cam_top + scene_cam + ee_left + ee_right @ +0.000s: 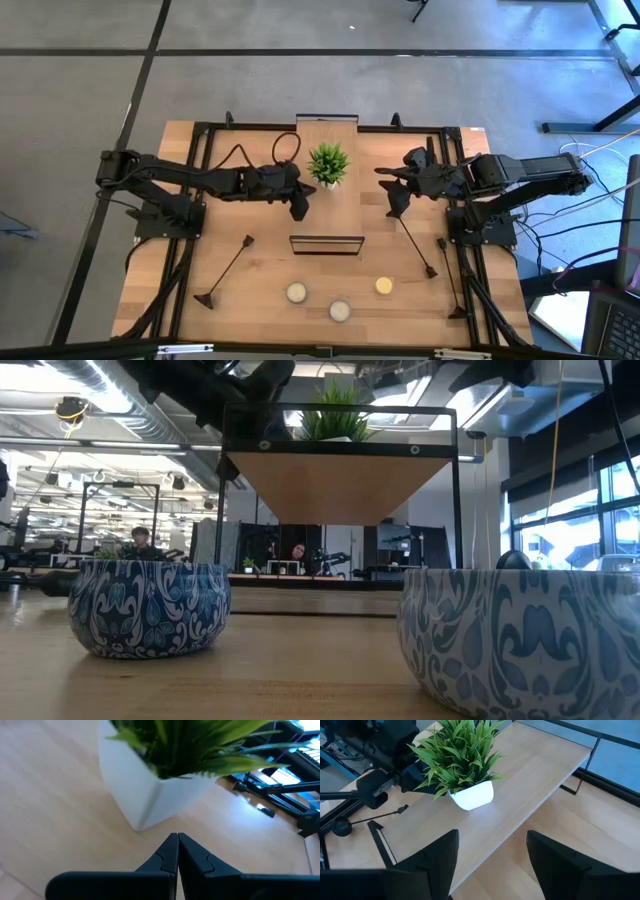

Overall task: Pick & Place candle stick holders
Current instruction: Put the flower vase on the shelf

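Note:
Three black candle stick holders lie on the wooden table: one at the near left (228, 268), also in the right wrist view (370, 818), and two at the right (417, 245) (449, 278). A green plant in a white pot (328, 165) stands on a raised wooden shelf (327, 215). My left gripper (298, 207) is shut. Its fingertips (177, 839) point at the pot's base (145, 795), with a small gap between them. My right gripper (395, 205) hovers open to the right of the shelf, with nothing between its fingers (492, 865).
Three small round candles sit near the front edge: two white (296, 292) (340, 310) and one yellow (384, 286). In the low view two of them show as blue patterned tins (150, 605) (520, 635). The shelf's black frame (327, 244) stands mid-table.

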